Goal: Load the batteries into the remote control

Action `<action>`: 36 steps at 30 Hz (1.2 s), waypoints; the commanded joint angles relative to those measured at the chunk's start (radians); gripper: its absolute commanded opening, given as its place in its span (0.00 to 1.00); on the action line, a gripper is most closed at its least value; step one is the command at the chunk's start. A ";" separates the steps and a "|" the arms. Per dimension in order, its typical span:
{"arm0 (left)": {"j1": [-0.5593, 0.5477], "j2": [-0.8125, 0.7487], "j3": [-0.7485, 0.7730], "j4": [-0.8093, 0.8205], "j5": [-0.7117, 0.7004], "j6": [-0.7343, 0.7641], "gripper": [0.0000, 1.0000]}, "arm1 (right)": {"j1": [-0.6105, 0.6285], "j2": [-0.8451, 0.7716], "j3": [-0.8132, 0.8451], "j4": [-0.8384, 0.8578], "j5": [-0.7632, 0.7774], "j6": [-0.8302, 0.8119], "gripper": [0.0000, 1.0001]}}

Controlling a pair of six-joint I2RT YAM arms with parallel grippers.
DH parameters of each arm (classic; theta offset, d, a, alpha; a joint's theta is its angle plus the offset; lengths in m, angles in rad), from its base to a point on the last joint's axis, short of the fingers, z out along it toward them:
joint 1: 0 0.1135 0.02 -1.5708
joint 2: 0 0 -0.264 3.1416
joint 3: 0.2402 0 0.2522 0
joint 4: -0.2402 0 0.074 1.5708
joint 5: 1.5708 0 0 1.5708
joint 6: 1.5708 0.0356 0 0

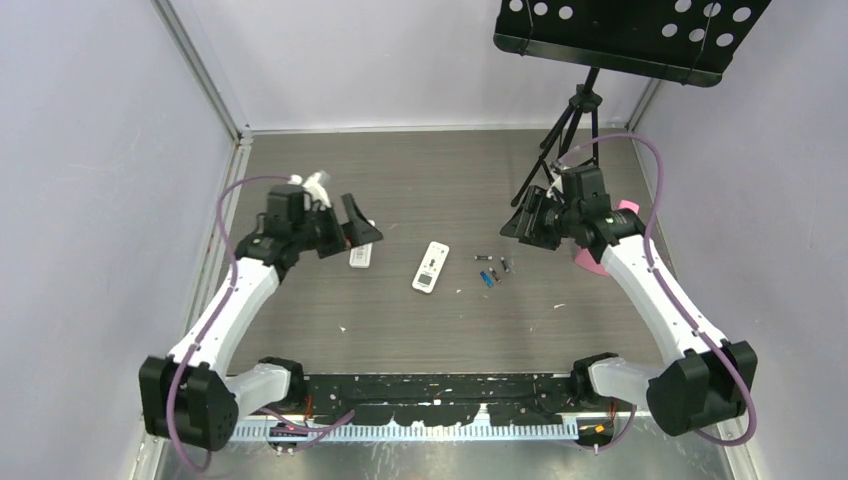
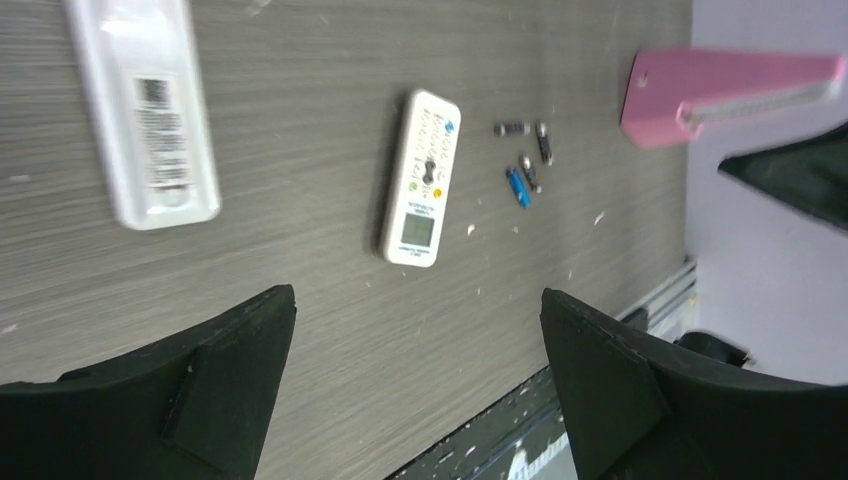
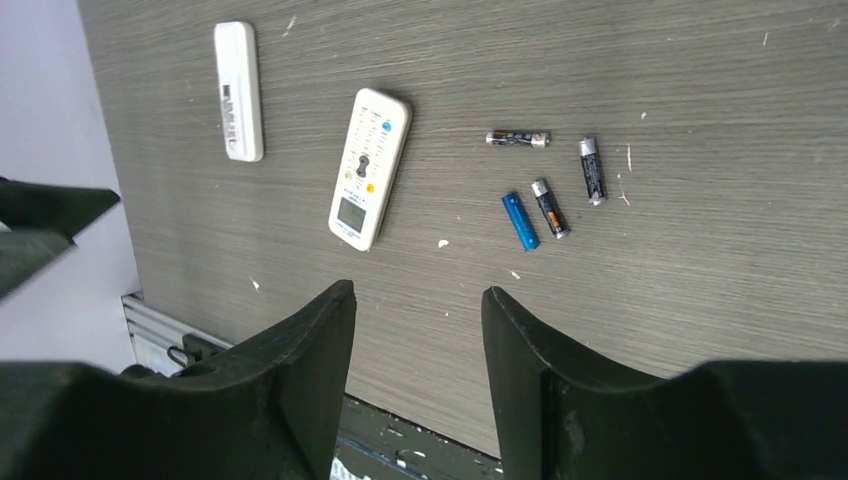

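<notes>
Both my claws hang above the table (image 3: 700, 280), nothing in either. Left claw (image 2: 418, 300): fingers spread wide. Right claw (image 3: 418, 295): fingers apart too.

Between the two, flat on the wood, lies the remote (image 3: 369, 168), buttons and small screen up, battery side hidden. Just to its right are four loose batteries (image 3: 549, 207), none touching the remote; one is blue (image 3: 519, 220).

Left of the remote, near my left claw: a white bar (image 3: 238, 90) with a label. Beside my right arm: a pink wedge (image 2: 700, 95). At the far right stands a black music stand (image 1: 630, 35).
</notes>
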 commanded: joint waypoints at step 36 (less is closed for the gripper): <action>-0.702 0.755 0.255 0.099 -0.734 0.257 0.63 | 0.044 0.113 -0.078 0.076 0.225 0.137 0.58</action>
